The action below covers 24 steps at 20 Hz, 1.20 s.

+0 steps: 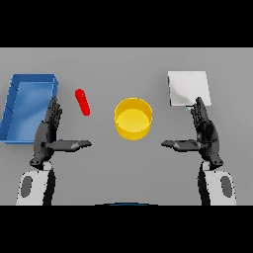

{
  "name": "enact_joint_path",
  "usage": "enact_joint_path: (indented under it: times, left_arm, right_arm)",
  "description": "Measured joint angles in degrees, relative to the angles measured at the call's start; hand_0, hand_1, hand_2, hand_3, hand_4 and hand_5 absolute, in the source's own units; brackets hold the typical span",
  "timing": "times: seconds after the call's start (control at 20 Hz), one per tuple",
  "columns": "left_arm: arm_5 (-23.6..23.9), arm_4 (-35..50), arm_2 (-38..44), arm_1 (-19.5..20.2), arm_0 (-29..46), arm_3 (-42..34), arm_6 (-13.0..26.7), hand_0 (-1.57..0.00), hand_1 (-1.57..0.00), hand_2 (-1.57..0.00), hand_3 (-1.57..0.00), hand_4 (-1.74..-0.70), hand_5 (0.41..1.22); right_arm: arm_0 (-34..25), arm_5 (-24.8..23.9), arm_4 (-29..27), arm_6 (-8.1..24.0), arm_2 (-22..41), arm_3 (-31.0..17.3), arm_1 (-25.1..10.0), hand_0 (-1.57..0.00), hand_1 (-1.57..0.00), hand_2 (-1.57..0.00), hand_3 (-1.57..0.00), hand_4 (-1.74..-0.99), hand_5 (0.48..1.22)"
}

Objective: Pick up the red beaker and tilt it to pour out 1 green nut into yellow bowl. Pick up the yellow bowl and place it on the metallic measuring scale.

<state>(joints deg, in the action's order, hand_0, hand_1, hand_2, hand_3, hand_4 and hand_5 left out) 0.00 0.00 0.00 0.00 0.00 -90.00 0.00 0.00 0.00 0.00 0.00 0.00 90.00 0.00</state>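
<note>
Robot hands [48,132] [205,132] open, empty

No text, label, number or sign can be read on anything here, near either hand or beyond them.

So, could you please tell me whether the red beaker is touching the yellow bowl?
Apart: the head view shows bare grey table between the red beaker and the yellow bowl.

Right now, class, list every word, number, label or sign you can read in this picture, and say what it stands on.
None: no readable text appears anywhere.
The red beaker, yellow bowl, metallic measuring scale and blue tray show plain surfaces; any display on the scale is too small to make out.
</note>
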Motion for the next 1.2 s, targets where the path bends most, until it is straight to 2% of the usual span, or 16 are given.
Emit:
enact_joint_path:
  times: [0.3, 0.35, 0.4, 0.5, 0.55, 0.6, 0.8, 0.9, 0.95, 1.05, 1.15, 1.2]
  left_arm:
    - [-0.7, 1.2, 1.2, 1.4, -0.5, 0.4, 0.4, 0.00, 0.00, 0.00, 0.00, -1.15, 0.599]
    - [-1.7, -0.4, 0.1, 3.5, 1.5, -2.1, -1.1, 0.00, 0.00, 0.00, 0.00, -1.16, 0.599]
    - [-2.2, -1.8, -1.2, 4.2, 3.0, -3.8, -1.1, 0.00, 0.00, 0.00, 0.00, -1.16, 0.599]
    - [-2.1, -3.5, -3.2, 4.4, 4.4, -6.8, 0.7, 0.00, 0.00, 0.00, 0.00, -1.16, 0.599]
    - [-2.2, -3.7, -3.3, 4.7, 4.5, -6.8, 1.7, 0.00, 0.00, 0.00, 0.00, -1.16, 0.600]
    - [-2.3, -4.0, -3.5, 5.1, 4.8, -7.3, 2.3, 0.00, 0.00, 0.00, 0.00, -1.16, 0.602]
    - [-2.3, -6.3, -4.7, 5.5, 4.8, -6.8, 2.4, 0.00, 0.00, 0.00, 0.00, -1.16, 0.604]
    - [-1.9, -7.1, -4.7, 4.9, 2.0, -3.2, 3.0, 0.00, 0.00, 0.00, 0.00, -1.19, 0.611]
    - [-1.8, -7.4, -4.5, 4.7, 0.1, -0.6, 2.1, 0.00, 0.00, 0.00, 0.00, -1.21, 0.615]
    - [-1.2, -8.3, -4.0, 4.3, -3.0, 4.0, 0.7, 0.00, 0.00, 0.00, 0.00, -1.22, 0.626]
    - [-0.2, -9.5, -3.7, 4.1, -6.0, 7.9, -0.5, 0.00, 0.00, 0.00, 0.00, -1.23, 0.636]
    - [0.0, -9.7, -3.4, 4.0, -7.3, 9.8, -1.1, 0.00, 0.00, 0.00, 0.00, -1.24, 0.641]
  right_arm:
    - [2.0, -0.5, 0.9, -0.8, 1.4, 1.7, 1.1, 0.00, 0.00, 0.00, 0.00, -1.167, 0.599]
    - [3.7, -2.5, 7.8, -5.0, 3.8, 3.1, -1.1, 0.00, 0.00, 0.00, 0.00, -1.163, 0.595]
    - [5.4, -4.2, 12.4, -6.1, 5.7, 4.3, -1.8, 0.00, 0.00, 0.00, 0.00, -1.162, 0.594]
    - [7.5, -5.8, 17.5, -6.5, 8.3, 7.3, -2.2, 0.00, 0.00, 0.00, 0.00, -1.159, 0.590]
    - [8.4, -6.0, 18.5, -5.5, 8.7, 8.4, -2.4, 0.00, 0.00, 0.00, 0.00, -1.162, 0.591]
    - [8.3, -6.1, 19.0, -4.1, 9.1, 8.4, -2.1, 0.00, 0.00, 0.00, 0.00, -1.173, 0.593]
    - [8.3, -5.2, 17.3, -3.2, 8.9, 9.1, -1.7, 0.00, 0.00, 0.00, 0.00, -1.212, 0.607]
    - [8.7, -3.9, 15.4, -4.6, 8.5, 9.7, -1.9, 0.00, 0.00, 0.00, 0.00, -1.230, 0.617]
    - [8.8, -3.8, 15.6, -4.3, 8.2, 10.0, -2.7, 0.00, 0.00, 0.00, 0.00, -1.236, 0.623]
    - [8.4, -4.2, 16.3, -3.8, 8.5, 9.1, -2.3, 0.00, 0.00, 0.00, 0.00, -1.256, 0.631]
    - [8.7, -4.0, 16.1, -5.6, 8.6, 9.1, -2.2, 0.00, 0.00, 0.00, 0.00, -1.267, 0.632]
    - [8.2, -3.7, 15.0, -5.0, 8.0, 8.9, -2.4, 0.00, 0.00, 0.00, 0.00, -1.273, 0.632]
